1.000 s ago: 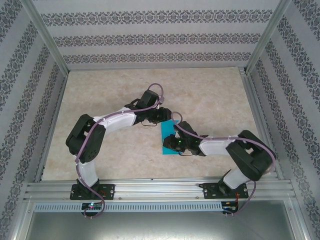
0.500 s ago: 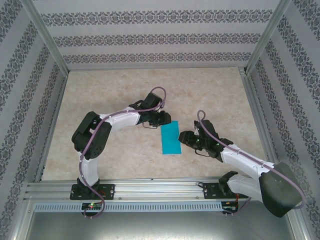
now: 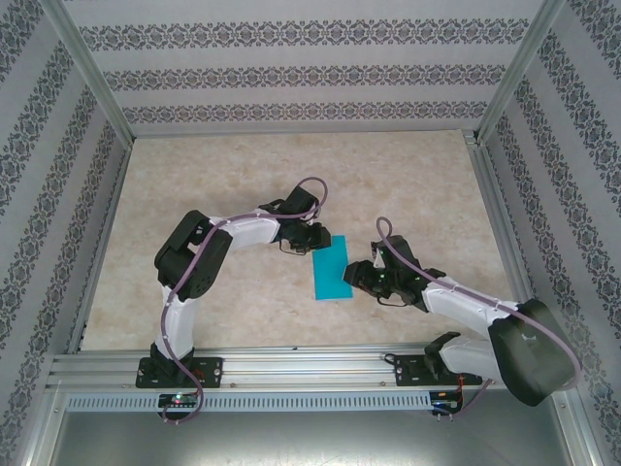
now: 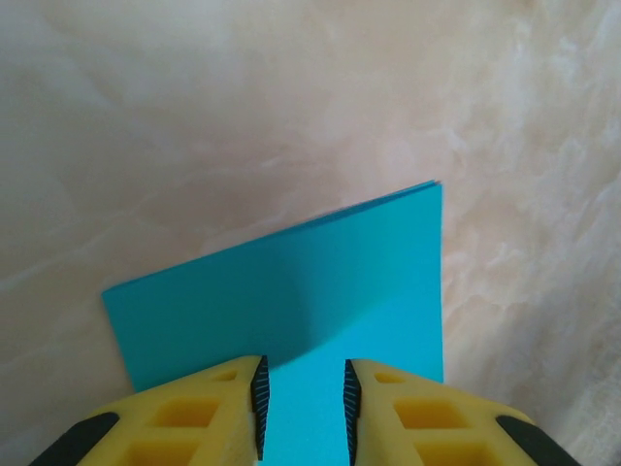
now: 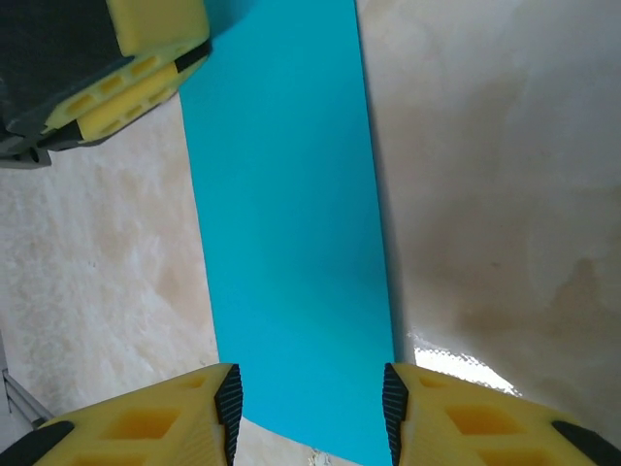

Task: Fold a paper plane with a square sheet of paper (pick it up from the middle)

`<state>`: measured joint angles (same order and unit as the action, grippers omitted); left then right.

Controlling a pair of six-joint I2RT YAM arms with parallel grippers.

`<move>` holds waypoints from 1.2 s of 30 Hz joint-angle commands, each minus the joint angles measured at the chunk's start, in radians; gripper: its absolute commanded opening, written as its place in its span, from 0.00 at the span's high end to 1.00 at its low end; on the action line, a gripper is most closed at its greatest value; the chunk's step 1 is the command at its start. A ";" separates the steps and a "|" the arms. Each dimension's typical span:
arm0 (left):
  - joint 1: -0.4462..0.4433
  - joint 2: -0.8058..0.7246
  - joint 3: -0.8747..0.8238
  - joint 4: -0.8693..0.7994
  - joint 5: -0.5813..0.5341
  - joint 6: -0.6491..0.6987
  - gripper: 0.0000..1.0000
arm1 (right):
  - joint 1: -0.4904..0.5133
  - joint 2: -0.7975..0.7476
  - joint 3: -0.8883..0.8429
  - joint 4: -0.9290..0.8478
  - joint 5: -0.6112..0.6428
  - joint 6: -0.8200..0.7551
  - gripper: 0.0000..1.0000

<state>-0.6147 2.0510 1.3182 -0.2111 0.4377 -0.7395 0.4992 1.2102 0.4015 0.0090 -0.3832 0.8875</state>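
Teal paper (image 4: 291,291) under narrowly parted claw (image 4: 303,388)

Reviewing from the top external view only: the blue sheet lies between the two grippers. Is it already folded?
Observer: Yes. In the left wrist view, the square sheet of paper shows two layers at its far corner.
Operator: Are the jaws on the left shut?
Observer: No. The left gripper has a narrow gap, with paper visible beneath it.
Operator: And the other arm?
Observer: The right gripper is open, its jaws spread about as wide as the strip's short end.
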 commanded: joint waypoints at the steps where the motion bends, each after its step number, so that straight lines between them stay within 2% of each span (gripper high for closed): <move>1: 0.004 0.012 0.000 -0.013 0.000 0.024 0.71 | -0.007 0.046 0.010 0.037 -0.041 -0.003 0.54; 8: 0.013 -0.001 -0.050 0.010 0.002 0.028 0.71 | -0.010 0.133 0.043 0.067 -0.066 0.002 0.53; 13: 0.016 -0.009 -0.054 0.011 0.008 0.034 0.71 | -0.010 0.149 0.016 0.203 -0.110 0.063 0.59; 19: 0.016 -0.017 -0.047 0.012 0.019 0.041 0.70 | -0.013 0.159 0.051 0.190 -0.106 0.065 0.65; 31: 0.016 -0.029 -0.045 0.003 0.030 0.057 0.69 | -0.036 0.233 0.097 0.206 -0.131 0.081 0.61; 36: 0.016 -0.081 -0.062 0.023 0.069 0.074 0.62 | -0.034 0.187 0.071 0.188 -0.109 0.081 0.59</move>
<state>-0.6067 2.0319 1.2819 -0.1722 0.4763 -0.6968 0.4671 1.4300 0.4774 0.1917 -0.5022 0.9665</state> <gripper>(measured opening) 0.374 0.406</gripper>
